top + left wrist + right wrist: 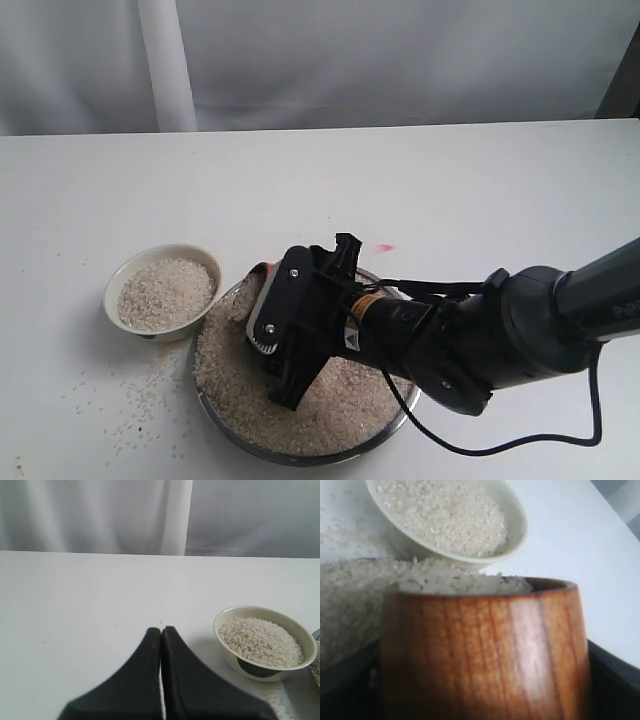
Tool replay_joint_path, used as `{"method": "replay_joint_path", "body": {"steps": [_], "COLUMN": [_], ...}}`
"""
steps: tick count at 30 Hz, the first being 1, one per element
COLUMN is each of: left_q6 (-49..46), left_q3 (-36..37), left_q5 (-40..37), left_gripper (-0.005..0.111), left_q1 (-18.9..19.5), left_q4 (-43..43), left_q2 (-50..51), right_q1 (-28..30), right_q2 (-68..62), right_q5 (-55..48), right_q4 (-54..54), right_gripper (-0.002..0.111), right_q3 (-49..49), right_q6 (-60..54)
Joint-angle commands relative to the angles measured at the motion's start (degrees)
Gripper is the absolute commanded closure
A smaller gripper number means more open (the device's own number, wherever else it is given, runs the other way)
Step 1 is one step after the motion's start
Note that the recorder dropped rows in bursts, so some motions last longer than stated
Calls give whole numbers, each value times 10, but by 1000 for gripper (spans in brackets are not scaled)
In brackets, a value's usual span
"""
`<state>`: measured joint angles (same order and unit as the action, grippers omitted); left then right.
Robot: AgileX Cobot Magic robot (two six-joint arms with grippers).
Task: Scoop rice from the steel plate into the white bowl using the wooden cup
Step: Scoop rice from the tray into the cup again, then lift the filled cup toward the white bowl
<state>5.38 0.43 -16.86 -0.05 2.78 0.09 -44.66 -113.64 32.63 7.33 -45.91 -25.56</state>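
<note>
The steel plate (228, 432) sits at the front of the table, heaped with rice (345, 400). My right gripper (268, 300) reaches across it and is shut on the wooden cup (485, 650). The cup is tipped to one side, filled to the brim with grains (465, 582), and held at the plate's left edge. Only a sliver of the cup (262, 272) shows past the gripper in the exterior view. The white bowl (206, 259) stands just left of the plate, holding rice. My left gripper (161, 630) hovers shut over bare table with the bowl (220, 621) to one side of it; the exterior view does not show it.
Loose grains (130, 410) lie scattered on the table in front of the bowl. A small pink mark (385, 247) is behind the plate. The right arm's black cable (500, 445) trails over the table near the front edge. A white curtain (400, 60) hangs behind.
</note>
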Motion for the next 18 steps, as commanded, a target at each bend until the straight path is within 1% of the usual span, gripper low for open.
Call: {"method": "replay_joint_path", "body": {"steps": [1, 7, 13, 18], "left_q6": [1, 1, 1, 1], "left_q3": [-4, -4, -4, -4], "left_q5": [6, 6, 6, 6], "left_gripper": [107, 107, 107, 107], "left_q1": [-2, -2, -2, -2], "left_q4": [-3, -3, -3, -3], "left_q2": [-1, -1, -1, -1], "right_q1": [1, 1, 1, 1], "right_q2": [7, 7, 7, 7], "right_q5": [59, 87, 128, 133], "right_q4": [-4, -4, -2, -2], "right_gripper": [108, 108, 108, 108], "right_q3": [1, 1, 1, 1], "right_q6": [11, 21, 59, 61]}}
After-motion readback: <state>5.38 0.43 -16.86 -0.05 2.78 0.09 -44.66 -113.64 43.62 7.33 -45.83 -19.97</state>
